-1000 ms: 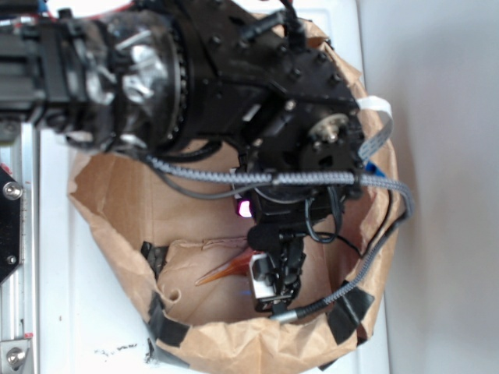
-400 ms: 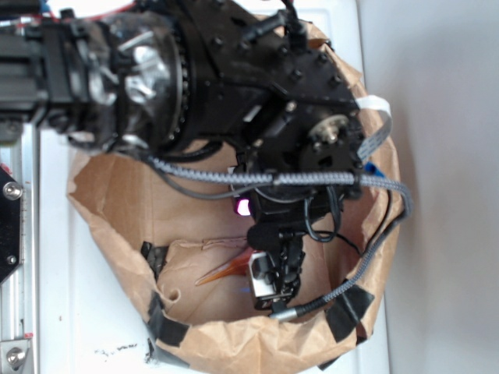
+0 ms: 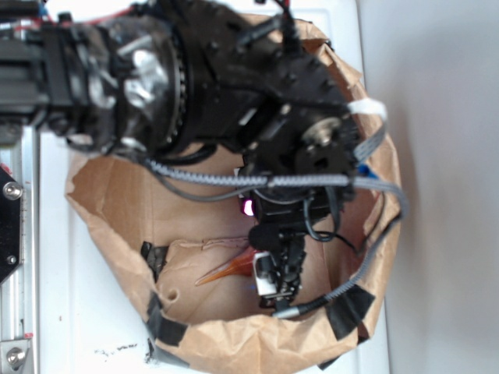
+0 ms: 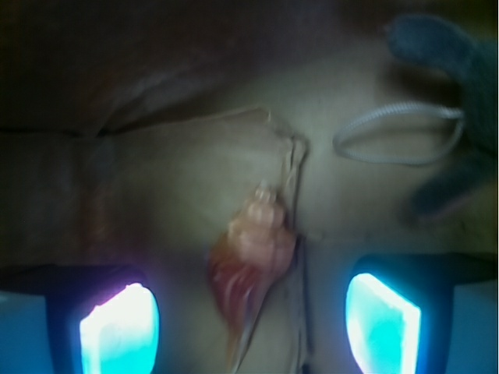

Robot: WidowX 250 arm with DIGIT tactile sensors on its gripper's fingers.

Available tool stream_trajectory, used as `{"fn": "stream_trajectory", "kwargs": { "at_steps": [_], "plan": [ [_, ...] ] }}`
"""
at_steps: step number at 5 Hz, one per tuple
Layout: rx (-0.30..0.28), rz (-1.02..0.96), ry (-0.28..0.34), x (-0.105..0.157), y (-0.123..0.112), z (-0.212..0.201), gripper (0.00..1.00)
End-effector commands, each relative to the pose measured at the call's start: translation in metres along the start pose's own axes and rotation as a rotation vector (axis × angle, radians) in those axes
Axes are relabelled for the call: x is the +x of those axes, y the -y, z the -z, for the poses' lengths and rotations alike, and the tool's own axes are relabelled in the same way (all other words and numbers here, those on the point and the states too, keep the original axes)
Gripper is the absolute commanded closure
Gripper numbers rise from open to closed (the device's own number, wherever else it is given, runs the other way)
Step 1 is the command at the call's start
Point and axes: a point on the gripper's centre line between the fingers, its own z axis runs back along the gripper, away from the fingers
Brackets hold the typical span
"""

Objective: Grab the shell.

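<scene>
The arm has turned a little since a moment ago: in the exterior view the wrist housing now sits rotated, the white ribbon cable at 2 o'clock has shifted slightly to the left, and the gripper [image 3: 274, 274] has shifted slightly while staying low inside the brown paper bag [image 3: 109, 195]. The shell [image 3: 228, 269] has not moved; its orange-brown tail lies on the bag floor pointing toward 8 o'clock, with its wider end hidden under the gripper. The wrist view shows why the small turn matters. The shell [image 4: 251, 261] lies on the crumpled paper between the two glowing finger pads [image 4: 121, 331], its bulbous body near the centre of the frame and its thin tail running down toward 6 o'clock. The jaws are spread wide, one pad at 7 o'clock and the other at 5 o'clock, and neither touches the shell. The shell sits a little nearer the left-hand pad than the other, so the line-up is close but not quite centred. A grey plush toy [image 4: 456, 93] with a white cord loop [image 4: 399, 134] lies at 1 to 2 o'clock, well apart from the shell and outside the gap between the jaws. Judging by this, the approach is nearly finished and the grasp has not begun; what remains is a short descent and a closing of the jaws across the ribbed body, not the thin tail, which looks glossy and likely to slip.
</scene>
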Motion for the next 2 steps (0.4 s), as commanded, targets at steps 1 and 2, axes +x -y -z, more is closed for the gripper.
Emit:
{"fn": "stream_trajectory", "kwargs": {
  "at_steps": [1,2],
  "plan": [
    [0.047,0.102,0.054,0.007,0.011,0.018,0.0],
    [0.078,0.117,0.044,0.0,0.013,0.029,0.0]
  ]
}}
